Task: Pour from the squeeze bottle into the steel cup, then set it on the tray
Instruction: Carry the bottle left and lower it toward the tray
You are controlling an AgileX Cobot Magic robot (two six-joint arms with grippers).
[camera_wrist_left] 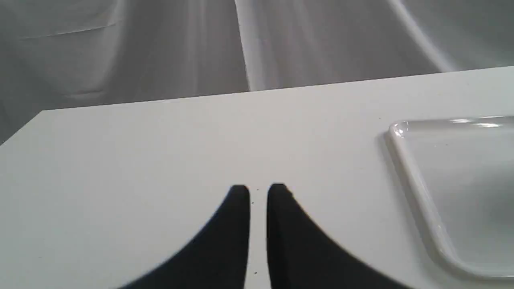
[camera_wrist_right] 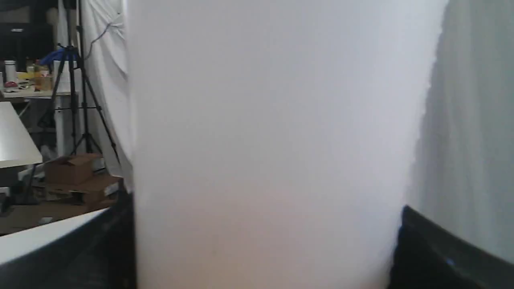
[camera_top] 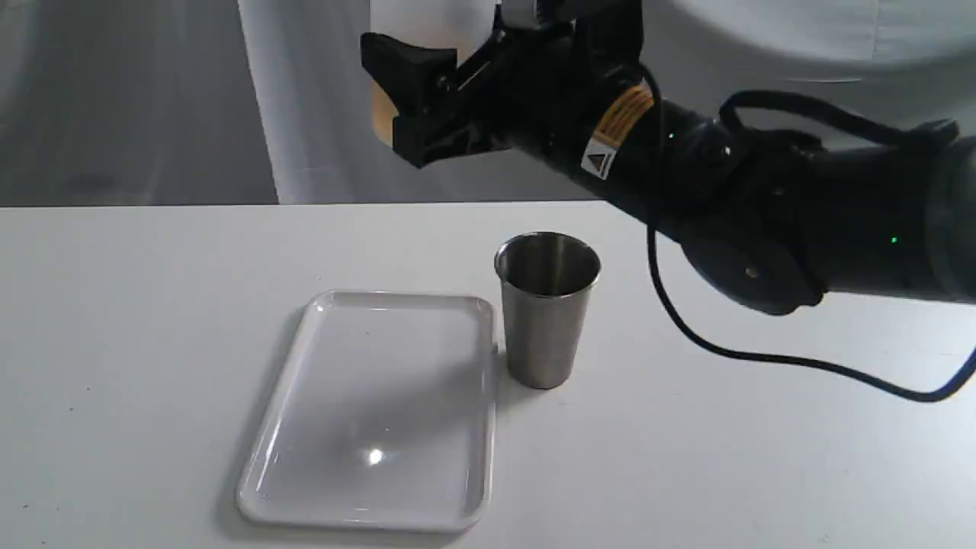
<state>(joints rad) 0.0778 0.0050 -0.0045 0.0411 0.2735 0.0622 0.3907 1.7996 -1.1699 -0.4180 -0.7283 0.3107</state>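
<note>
At the far left, the left gripper (camera_wrist_left: 258, 192) hangs low over the bare white table (camera_top: 114, 343), seen only in its own wrist view. Its two black fingers (camera_wrist_left: 239, 200) are drawn almost together with a thin slit between them and nothing in it. The white tray (camera_wrist_left: 417, 188) lies flat beside it. In the exterior view the tray (camera_top: 263, 442) has nothing on it. High above the tray's far edge, well clear of the table, the right gripper (camera_top: 396, 99) is clamped wide around the squeeze bottle (camera_top: 415, 27), one black finger on each side of the body. Amber liquid shows at the bottle's lower end and its top runs out of the picture. In the right wrist view the bottle's whitish wall (camera_wrist_right: 273, 140) fills the space between the fingers (camera_wrist_right: 425, 249). Right of the tray, just beside its far corner, the steel cup (camera_top: 545, 320) stands upright, below and to the right of the held bottle. I cannot tell whether cup and tray touch. The black right arm (camera_top: 762, 206) reaches in from the right.
</note>
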